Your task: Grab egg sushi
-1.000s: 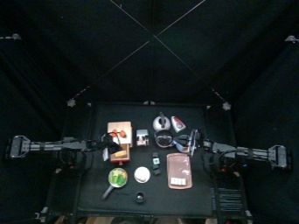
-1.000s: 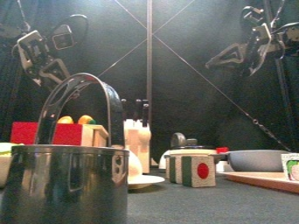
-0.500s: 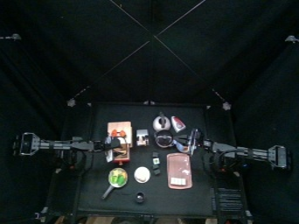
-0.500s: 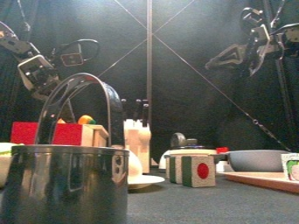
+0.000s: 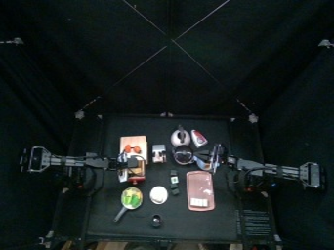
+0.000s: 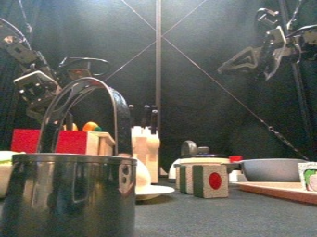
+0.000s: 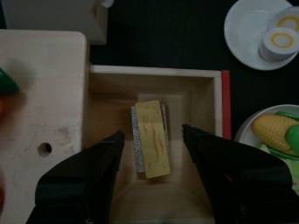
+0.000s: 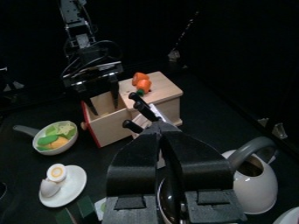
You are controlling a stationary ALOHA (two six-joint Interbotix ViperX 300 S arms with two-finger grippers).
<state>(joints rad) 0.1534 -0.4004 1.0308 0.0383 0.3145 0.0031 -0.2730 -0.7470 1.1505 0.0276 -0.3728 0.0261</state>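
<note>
The egg sushi (image 7: 152,138) is a small yellow oblong block lying on the floor of a shallow wooden box (image 7: 111,96) with one red side. My left gripper (image 7: 158,150) hangs right above it, open wide, one jaw on either side of the block and neither touching it. In the top view the left gripper (image 5: 127,168) sits over the table's left part, and in the front view it (image 6: 50,88) hangs above the red box (image 6: 50,141). My right gripper (image 8: 160,131) is shut and empty, held high at the right (image 6: 266,51).
The pale top of a wooden chest lies beside the box. A white plate with a halved egg (image 7: 268,35) and a frying pan with corn (image 7: 274,136) lie close by. A kettle (image 8: 251,179), a pink tray (image 5: 200,190) and a steel pot (image 6: 69,194) stand on the table.
My left gripper has come down toward the box and its jaws have spread wider. The right arm has not moved.
</note>
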